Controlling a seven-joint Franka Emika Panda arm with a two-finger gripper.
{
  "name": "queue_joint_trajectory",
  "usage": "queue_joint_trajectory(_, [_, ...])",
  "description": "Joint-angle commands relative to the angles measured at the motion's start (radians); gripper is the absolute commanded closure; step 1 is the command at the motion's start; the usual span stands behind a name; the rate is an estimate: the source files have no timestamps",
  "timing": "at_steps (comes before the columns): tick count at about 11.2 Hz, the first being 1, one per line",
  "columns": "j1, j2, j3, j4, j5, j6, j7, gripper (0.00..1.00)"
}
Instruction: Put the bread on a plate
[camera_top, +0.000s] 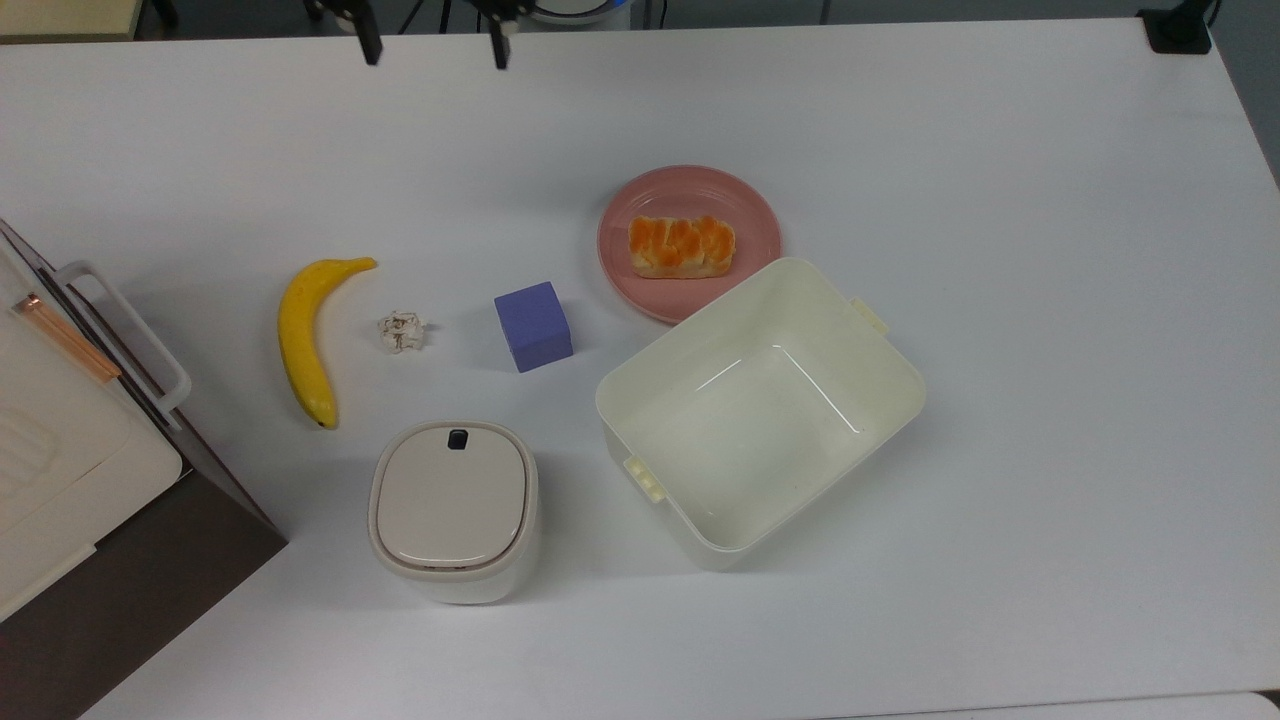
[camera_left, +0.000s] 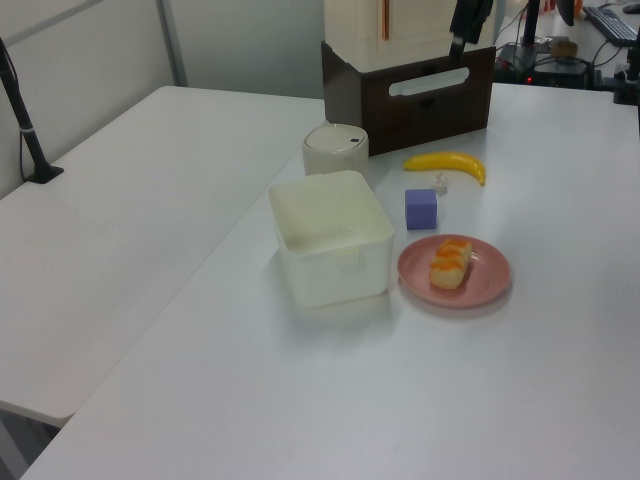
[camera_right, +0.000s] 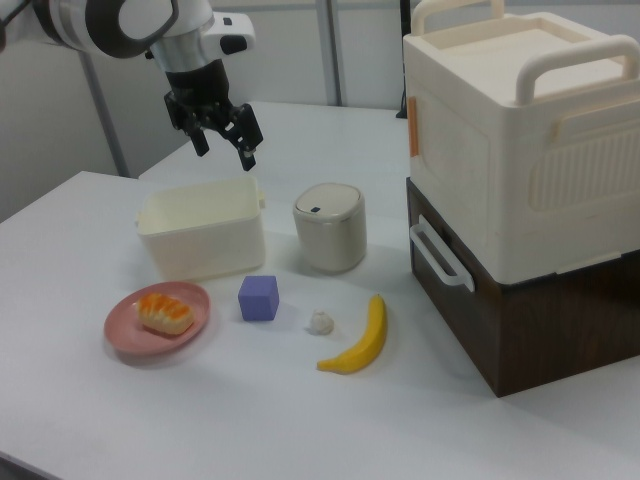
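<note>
Roughly by size: white table (camera_top: 1000, 200); cream stacked cabinet (camera_right: 520, 130) at the top view's left edge; cream tub (camera_top: 760, 400); lidded bin (camera_top: 453, 508); pink plate (camera_top: 745, 205); banana (camera_top: 300, 335); purple cube (camera_top: 533, 325); bread (camera_top: 682, 246); paper scrap (camera_top: 401, 331). Bread lies flat on the plate, long axis along the top view's left-right. Gripper (camera_right: 222, 137) hangs high, fingers spread, holding nothing; the bread sits well below it, toward the right view's lower left. Task looks complete. No readable labels or writing.
</note>
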Motion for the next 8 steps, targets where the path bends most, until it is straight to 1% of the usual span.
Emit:
queue_joint_trajectory(1, [0.017,-0.032,-0.071,-0.001,0.03,-0.032,-0.004,0.0])
queue_joint_trajectory(2, [0.017,-0.034,-0.08,0.025,0.027,-0.068,-0.011,0.0])
queue_joint_trajectory(4, [0.019,-0.028,-0.128,0.104,0.038,-0.179,-0.012,0.0])
queue_joint_trajectory(6, [0.031,-0.031,-0.117,0.141,0.024,-0.26,-0.009,0.0])
queue_joint_trajectory(8, [0.037,-0.042,-0.117,0.115,0.018,-0.258,-0.021,0.0])
